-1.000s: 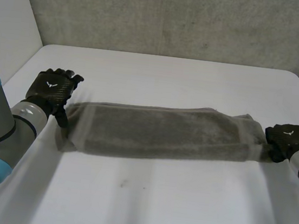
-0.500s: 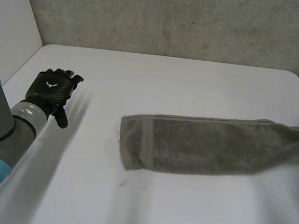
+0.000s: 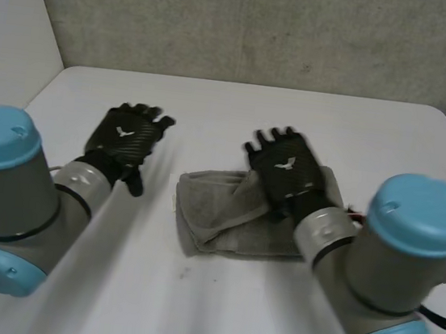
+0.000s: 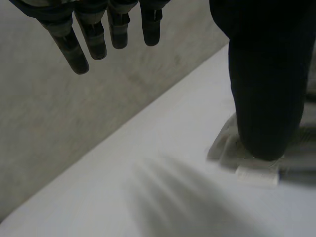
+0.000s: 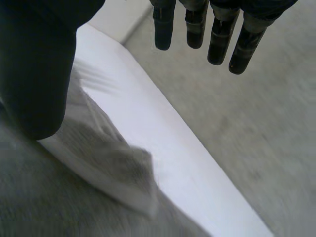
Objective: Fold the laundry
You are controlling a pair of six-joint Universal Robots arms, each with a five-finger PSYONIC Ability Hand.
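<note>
Grey towel [image 3: 219, 215], folded over, beneath right hand [image 3: 286, 171]; its fingers straight, holding nothing. Left hand [image 3: 126, 137] beside towel; fingers spread, empty.

A white desk [image 3: 212, 320] with rounded far corners carries a small dark speck [image 3: 184, 274] on its near part, while a rough grey wall [image 3: 265, 25] rises just behind its far edge and a plain pale wall [image 3: 13, 19] stands along its left side.
</note>
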